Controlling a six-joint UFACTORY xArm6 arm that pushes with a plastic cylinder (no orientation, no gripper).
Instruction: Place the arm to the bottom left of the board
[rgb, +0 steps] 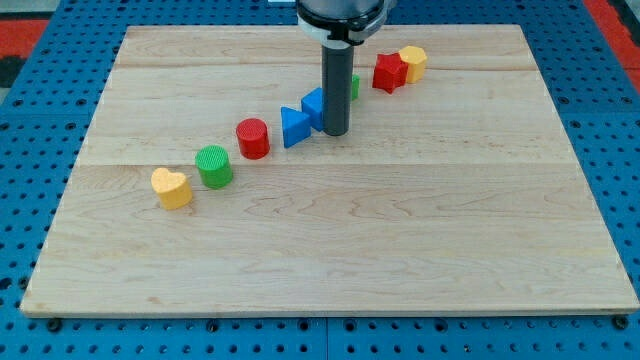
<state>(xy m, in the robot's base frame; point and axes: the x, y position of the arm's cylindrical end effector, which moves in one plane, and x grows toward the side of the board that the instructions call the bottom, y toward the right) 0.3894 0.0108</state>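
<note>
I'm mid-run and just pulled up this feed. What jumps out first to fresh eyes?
A slanted row of small blocks crosses the wooden board, from the yellow heart at the view's left, past the green cylinder and red cylinder, up to the red star and yellow block at upper right. The dark rod comes down mid-row, my tip just right of the blue triangle, far from the bottom-left corner.

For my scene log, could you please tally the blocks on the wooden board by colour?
Yellow: 2, a yellow heart-shaped block and a yellow block.
Green: 2, a green cylinder and a green block mostly hidden behind the rod.
Red: 2, a red cylinder and a red star-shaped block.
Blue: 2, a blue triangular block and a blue block.
Total: 8.
</note>
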